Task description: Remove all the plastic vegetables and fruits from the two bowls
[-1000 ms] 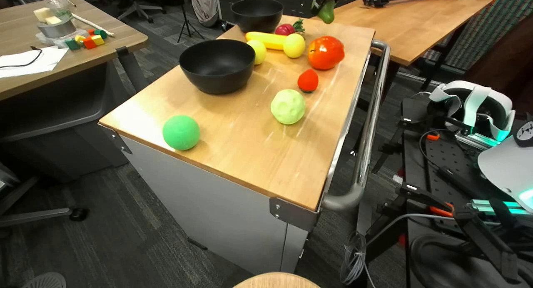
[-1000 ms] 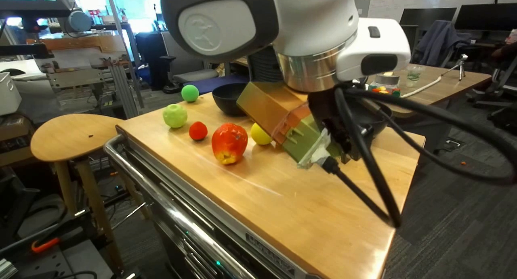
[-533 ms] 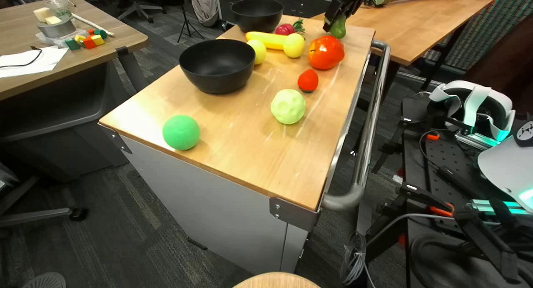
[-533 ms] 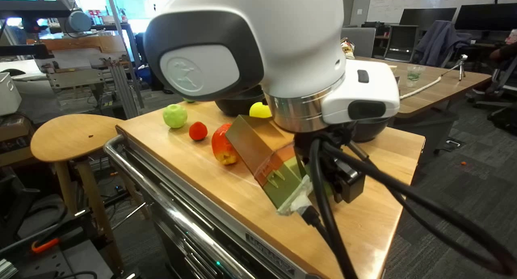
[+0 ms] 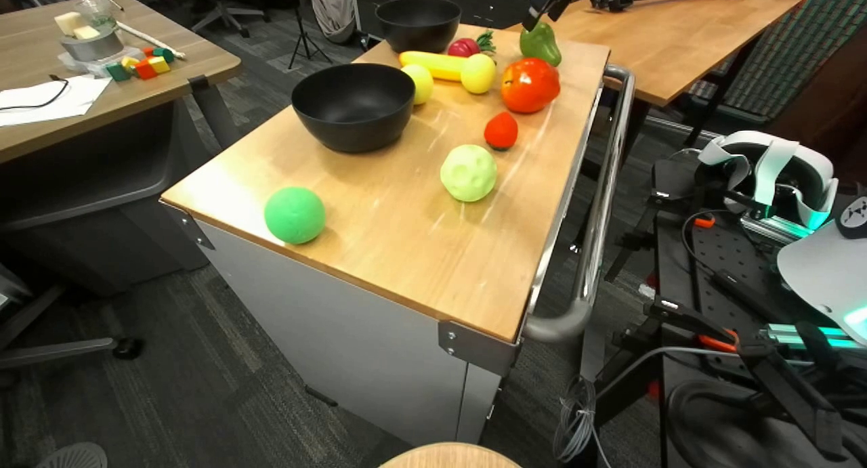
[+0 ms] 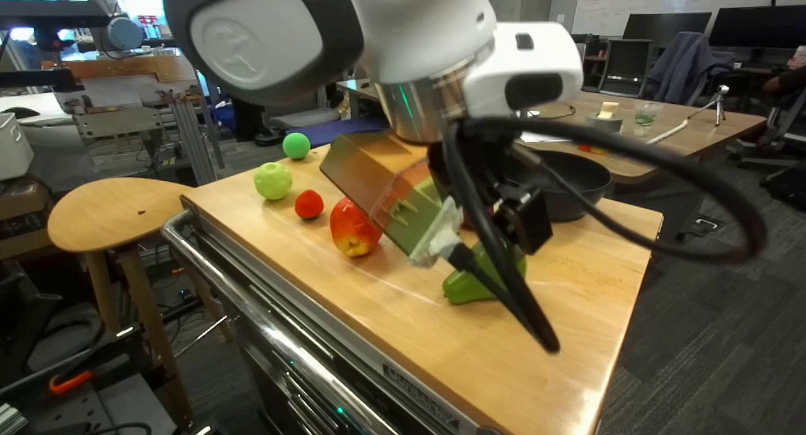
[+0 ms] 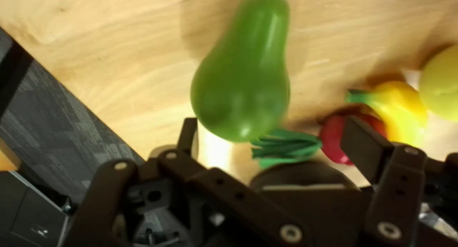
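Note:
Two black bowls stand on the wooden cart top: the near bowl (image 5: 355,129) shows nothing inside, and the far bowl (image 5: 418,31) shows only part of its inside. The green pear (image 5: 540,45) lies on the wood, also in the wrist view (image 7: 243,79). My gripper (image 7: 275,138) is open and empty just above it. Outside the bowls lie a red-orange fruit (image 5: 530,85), a red strawberry (image 5: 501,131), a pale green ball (image 5: 469,173), a green ball (image 5: 294,215), two yellow balls (image 5: 479,74) (image 5: 421,85), a long yellow piece (image 5: 433,66) and a leafy radish (image 5: 464,47).
A metal handle rail (image 5: 613,163) runs along one side of the cart. A round wooden stool (image 6: 116,211) stands beyond its end. Another table (image 5: 704,31) stands behind. Loose black cables (image 6: 636,148) hang from the wrist.
My gripper carried the pear down onto the wood beside the red-orange fruit, opened and rose off it. The pear now lies free. The other pieces and the bowls have not moved.

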Motion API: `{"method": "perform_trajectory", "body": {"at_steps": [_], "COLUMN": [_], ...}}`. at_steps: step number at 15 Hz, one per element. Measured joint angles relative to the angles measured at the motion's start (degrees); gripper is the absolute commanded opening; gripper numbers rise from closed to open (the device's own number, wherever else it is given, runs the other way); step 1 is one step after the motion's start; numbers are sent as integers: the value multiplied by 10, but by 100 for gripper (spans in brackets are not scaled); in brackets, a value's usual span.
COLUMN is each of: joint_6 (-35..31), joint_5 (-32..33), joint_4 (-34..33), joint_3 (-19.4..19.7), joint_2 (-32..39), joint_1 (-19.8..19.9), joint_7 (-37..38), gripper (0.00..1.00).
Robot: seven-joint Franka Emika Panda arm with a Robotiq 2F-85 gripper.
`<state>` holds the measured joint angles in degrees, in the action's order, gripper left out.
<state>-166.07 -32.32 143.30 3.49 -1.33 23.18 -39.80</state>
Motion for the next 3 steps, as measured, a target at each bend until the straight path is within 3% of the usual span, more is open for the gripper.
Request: {"method": "perform_trajectory", "body": {"at_steps": [3], "joint_6": [89], "joint_5": [-92], "joint_4": [7], "joint_3": [-5], "joint_2": [-97], "joint_1": [-15], "joint_7": [-73], "gripper": [100]}}
